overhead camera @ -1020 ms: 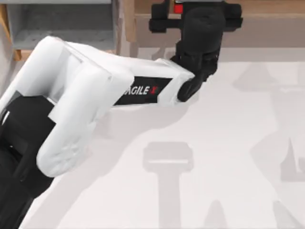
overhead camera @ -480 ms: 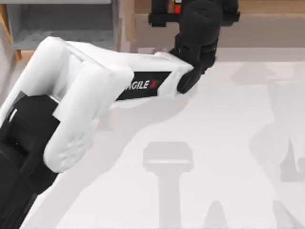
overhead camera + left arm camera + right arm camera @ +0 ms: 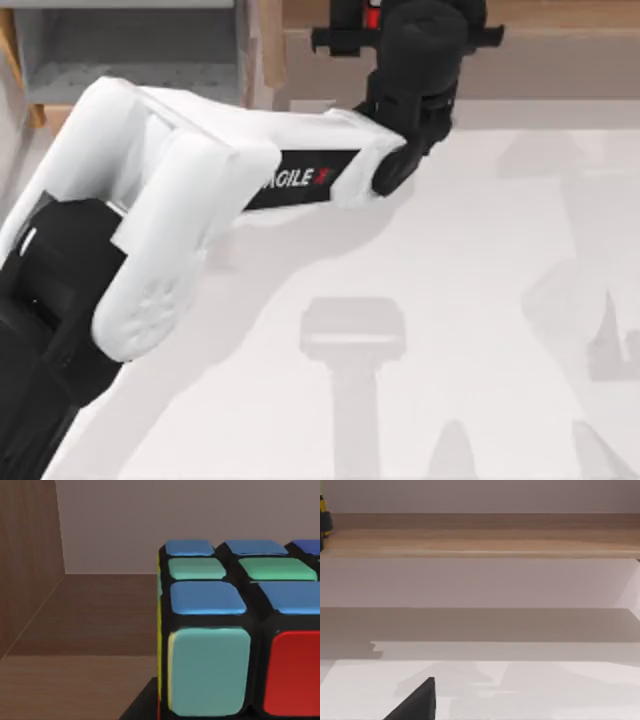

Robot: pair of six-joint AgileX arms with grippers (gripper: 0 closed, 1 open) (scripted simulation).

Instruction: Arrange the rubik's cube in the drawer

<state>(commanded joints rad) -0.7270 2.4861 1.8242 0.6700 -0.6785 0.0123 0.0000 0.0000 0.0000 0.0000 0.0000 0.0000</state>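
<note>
Rubik's cube [image 3: 235,630] sits on the long wooden shelf [image 3: 560,15] at the far edge of the table, right in front of the left gripper [image 3: 372,18]. I cannot tell if the gripper is holding the cube. The drawer [image 3: 130,45] waits at the far left, well apart from the cube. The cube could slip and fall on the way there if the hold is weak.

White table [image 3: 480,300], long wooden shelf [image 3: 480,540] behind.
</note>
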